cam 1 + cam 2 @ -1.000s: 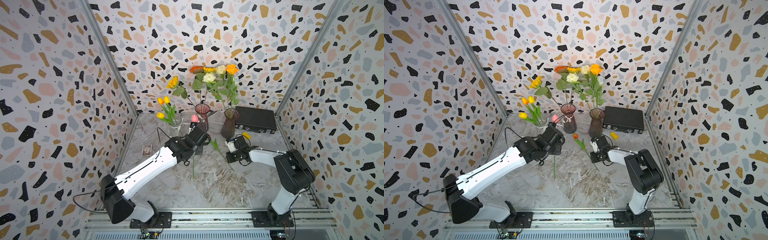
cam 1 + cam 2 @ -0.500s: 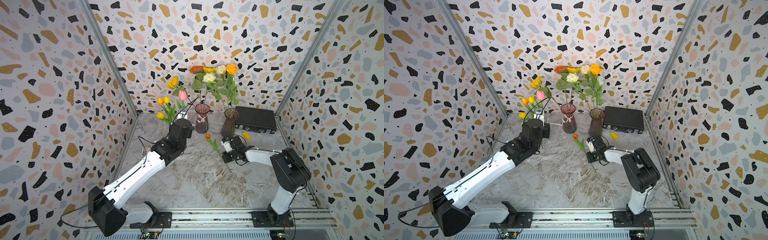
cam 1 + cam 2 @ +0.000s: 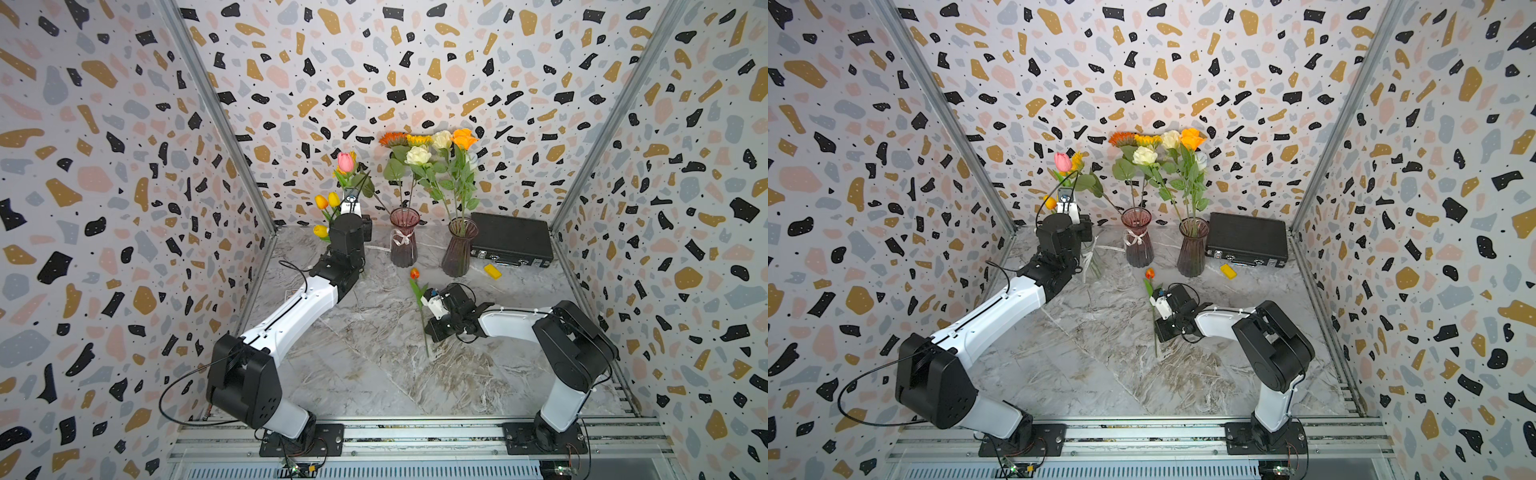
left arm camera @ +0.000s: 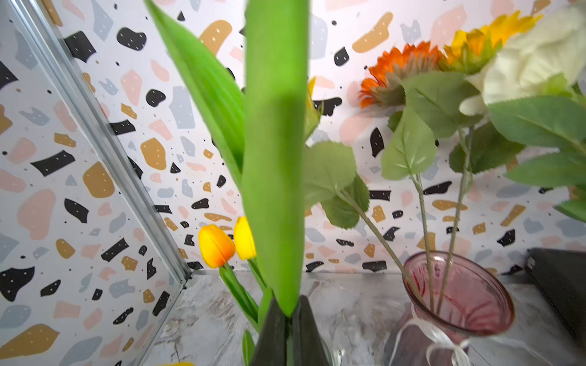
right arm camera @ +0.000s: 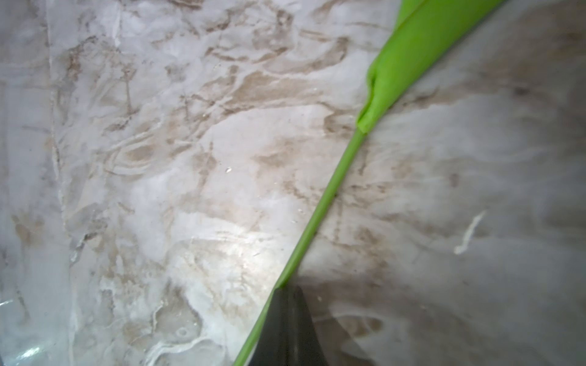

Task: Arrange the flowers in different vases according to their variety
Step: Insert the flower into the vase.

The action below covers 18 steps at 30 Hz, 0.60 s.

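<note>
My left gripper [image 3: 351, 198] is raised at the back left and shut on the green stem of a pink tulip [image 3: 345, 162], which stands upright. In the left wrist view its jaws [image 4: 289, 312] pinch the stem just above the clear vase [image 3: 1090, 264], which holds yellow tulips [image 4: 217, 245]. The pink vase with the ribbon bow [image 3: 403, 243] holds sunflowers [image 3: 399, 139]. The ribbed purple vase [image 3: 457, 249] holds roses [image 3: 417, 156]. An orange tulip [image 3: 414, 273] lies on the table. My right gripper [image 3: 428, 298] is shut, and the tulip's stem [image 5: 320, 209] runs along the side of its fingers.
A black case [image 3: 511, 241] lies at the back right with a small yellow block [image 3: 492, 271] in front of it. Patterned walls close in the marble table [image 3: 374, 374] on three sides. The leaves of the sunflowers and roses spread wide above the two coloured vases.
My left arm has swung up and to the back left, carrying the pink tulip from low over the table to above the clear vase. My right gripper has moved left, and the orange tulip's stem has swung along with it.
</note>
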{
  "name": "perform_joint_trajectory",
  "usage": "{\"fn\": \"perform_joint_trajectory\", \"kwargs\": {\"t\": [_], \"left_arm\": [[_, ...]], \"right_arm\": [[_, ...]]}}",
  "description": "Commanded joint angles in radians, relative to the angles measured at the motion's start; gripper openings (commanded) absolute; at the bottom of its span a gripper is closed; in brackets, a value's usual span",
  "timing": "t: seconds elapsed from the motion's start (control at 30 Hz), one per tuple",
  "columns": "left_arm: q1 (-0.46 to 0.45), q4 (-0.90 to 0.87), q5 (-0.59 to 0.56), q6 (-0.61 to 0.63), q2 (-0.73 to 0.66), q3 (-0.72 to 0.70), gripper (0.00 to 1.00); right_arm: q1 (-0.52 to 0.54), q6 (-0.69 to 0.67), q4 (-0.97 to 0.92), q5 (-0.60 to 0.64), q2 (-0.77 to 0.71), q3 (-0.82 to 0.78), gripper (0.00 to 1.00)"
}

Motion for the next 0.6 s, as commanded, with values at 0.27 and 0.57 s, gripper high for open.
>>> {"fn": "perform_joint_trajectory", "kwargs": {"t": [0.27,0.57], "left_arm": [[0.042,0.137,0.061,0.077,0.095,0.166,0.0],[0.077,0.191,0.054,0.053,0.129,0.082,0.0]], "right_arm": [[0.056,0.048,0.0,-0.038,0.068,-0.024,0.0],[0.072,0.042,-0.019,-0.044,0.073,0.015,0.0]]}}
